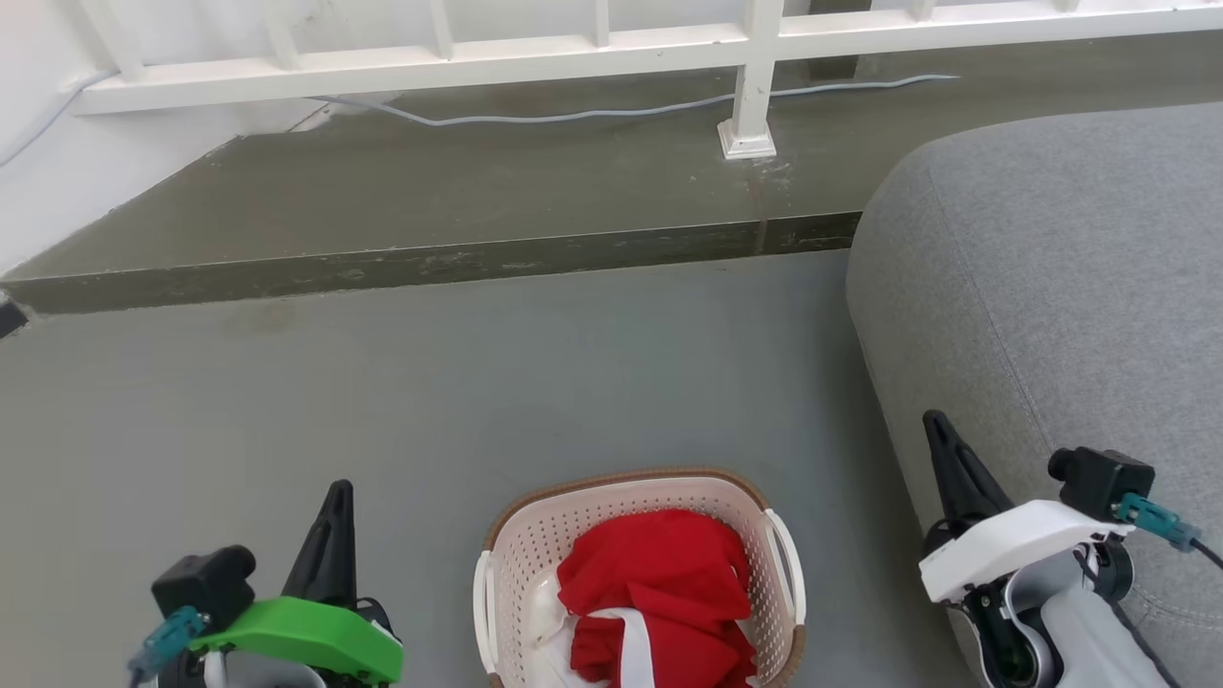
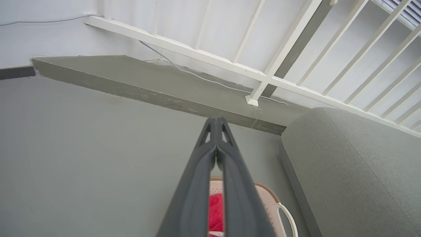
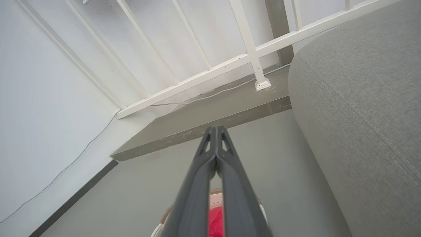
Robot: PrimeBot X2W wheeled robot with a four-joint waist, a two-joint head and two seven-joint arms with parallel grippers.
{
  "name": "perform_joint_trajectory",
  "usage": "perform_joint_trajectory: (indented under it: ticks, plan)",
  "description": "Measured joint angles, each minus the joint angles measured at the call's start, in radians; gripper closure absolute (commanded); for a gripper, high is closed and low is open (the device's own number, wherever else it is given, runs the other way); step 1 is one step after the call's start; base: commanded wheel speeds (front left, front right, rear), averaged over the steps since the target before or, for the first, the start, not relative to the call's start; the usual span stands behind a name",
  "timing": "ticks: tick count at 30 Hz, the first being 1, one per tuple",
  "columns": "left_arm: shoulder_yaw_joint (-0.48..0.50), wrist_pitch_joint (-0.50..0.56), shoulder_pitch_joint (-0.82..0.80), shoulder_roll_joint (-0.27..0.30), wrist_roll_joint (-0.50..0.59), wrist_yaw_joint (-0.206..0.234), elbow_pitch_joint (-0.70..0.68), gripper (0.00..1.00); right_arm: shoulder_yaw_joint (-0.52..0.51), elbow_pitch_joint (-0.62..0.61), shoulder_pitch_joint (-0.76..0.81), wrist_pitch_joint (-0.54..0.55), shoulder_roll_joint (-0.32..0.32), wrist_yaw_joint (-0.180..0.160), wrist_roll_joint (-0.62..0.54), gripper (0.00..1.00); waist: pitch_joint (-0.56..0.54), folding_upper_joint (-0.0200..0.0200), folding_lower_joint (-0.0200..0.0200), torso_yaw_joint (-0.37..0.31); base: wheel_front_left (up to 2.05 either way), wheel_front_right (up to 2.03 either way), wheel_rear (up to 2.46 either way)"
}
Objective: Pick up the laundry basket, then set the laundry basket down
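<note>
**Both claws pinched closed, basket sitting on the floor between them**

In the head view you are looking down at the laundry basket (image 1: 535, 549), which is sitting on the grey floor (image 1: 382, 401) at 6 o'clock, its near end running off the bottom edge. A red garment (image 1: 669, 573) is lying bunched inside it, with a strip of white cloth (image 1: 632, 655) crossing it low down. The basket's left handle (image 1: 481, 612) is facing 9 o'clock and its right handle (image 1: 791, 564) is facing 3 o'clock.

Your left gripper (image 1: 337, 489) is hovering at 7 o'clock with its tips pointing toward 12, well apart from the left handle. In the left wrist view its two fingers (image 2: 197, 171) are pressing together at the tips and gripping nothing. The basket's rim and a patch of red are peeking out behind them at 6 o'clock.

Your right gripper (image 1: 936, 420) is hovering at 4 o'clock, showing against the grey sofa (image 1: 1051, 287), near the right handle but not touching it. In the right wrist view you are seeing its fingers meeting at the tips as well, with nothing between them.

The sofa is taking up the 3 o'clock side of the head view. A raised ledge (image 1: 430, 191) is running across toward 12 o'clock. A white railing (image 1: 573, 53) is standing on it, and a thin cable (image 1: 573, 115) is lying along it.
</note>
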Motion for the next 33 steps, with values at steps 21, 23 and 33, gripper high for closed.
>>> perform_joint_trajectory:
  ticks: [21,23,33]
  plan:
    - [0.058,0.077,-0.001,-0.003,-0.243,-0.017,0.009,1.0,-0.087,-0.016,0.0,0.079,0.022,0.009,0.241,1.0,-0.005,0.0,0.0,0.016,0.0,0.0,0.0]
    - [0.06,0.081,-0.001,-0.003,-0.257,-0.018,0.01,1.0,-0.091,-0.017,0.0,0.083,0.023,0.009,0.251,1.0,-0.005,0.0,0.0,0.017,0.0,0.0,0.0]
    - [0.088,0.114,-0.003,-0.003,-0.375,-0.024,0.021,1.0,-0.129,-0.023,0.0,0.115,0.031,0.01,0.369,1.0,-0.008,0.0,0.0,0.024,0.0,0.0,0.0]
